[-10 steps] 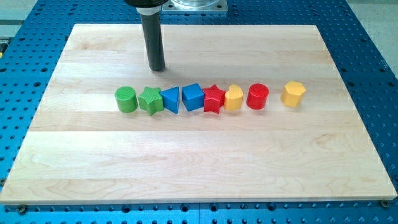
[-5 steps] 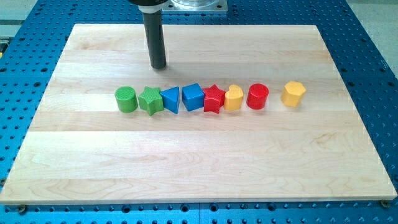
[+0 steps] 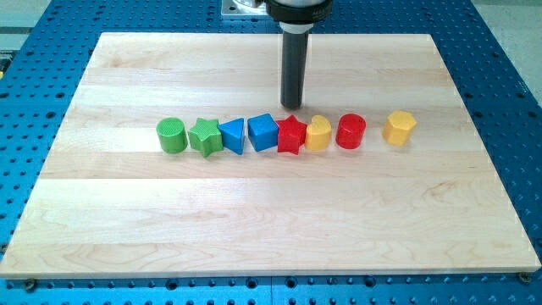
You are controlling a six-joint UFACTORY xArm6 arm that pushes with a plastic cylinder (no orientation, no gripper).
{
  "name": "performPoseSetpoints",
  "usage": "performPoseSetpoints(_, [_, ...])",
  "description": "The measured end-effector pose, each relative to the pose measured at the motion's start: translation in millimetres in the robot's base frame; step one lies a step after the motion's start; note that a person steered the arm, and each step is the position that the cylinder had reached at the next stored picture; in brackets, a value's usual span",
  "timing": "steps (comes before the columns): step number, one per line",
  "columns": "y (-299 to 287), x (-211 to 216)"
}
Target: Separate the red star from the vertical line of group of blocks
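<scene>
Standing on the wooden board point(image 3: 127, 212), my tip point(image 3: 292, 107) is seen just above the red star point(image 3: 291, 135), near it, holding nothing. The star is placed in a row, pressed between the blue cube point(image 3: 262, 131) and a yellow block point(image 3: 318, 134); a red cylinder point(image 3: 351, 131) is found further right.

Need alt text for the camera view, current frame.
My tip sits just above the red star, which is wedged mid-row between a blue cube and a yellow block. The row of eight blocks crosses a wooden board.
</scene>
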State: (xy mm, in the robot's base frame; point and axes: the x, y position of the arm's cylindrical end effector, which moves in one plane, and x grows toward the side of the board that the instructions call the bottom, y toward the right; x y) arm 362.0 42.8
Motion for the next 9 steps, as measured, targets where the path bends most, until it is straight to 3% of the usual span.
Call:
performPoseSetpoints(7, [24, 11])
performPoseSetpoints(9, [10, 66])
